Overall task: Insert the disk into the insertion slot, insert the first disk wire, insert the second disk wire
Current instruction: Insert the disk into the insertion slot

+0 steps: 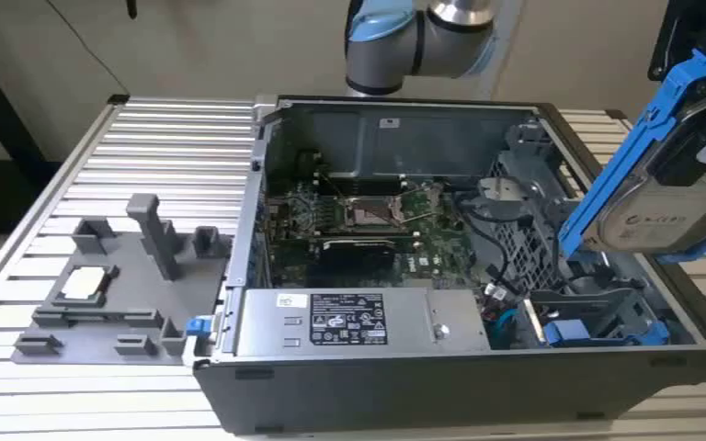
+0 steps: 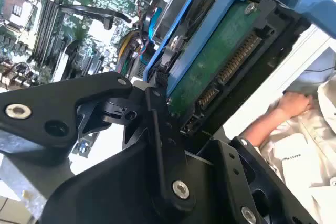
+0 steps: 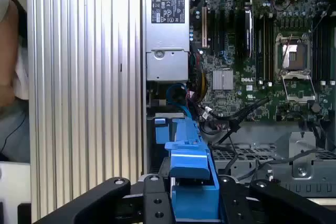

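— Black links of the hand (image 3: 190,195) sit closest in both wrist views, pinched on the blue frame of the disk (image 1: 669,207).

— Where is the disk, then?

— Up in the air, steeply tilted, over the exterior view's right side of the open case (image 1: 451,390). It is well apart from the slot (image 1: 584,303), which lies low inside.

— What would make the insertion go well?

— My judgement: level the disk and square its frame with the slot's mouth first, since a tilted frame could jam on the rails. Keep the connector edge (image 2: 233,61) turned where the wires can reach it. Steer past the loose cables (image 1: 488,239) and the other blue carrier (image 1: 598,333).
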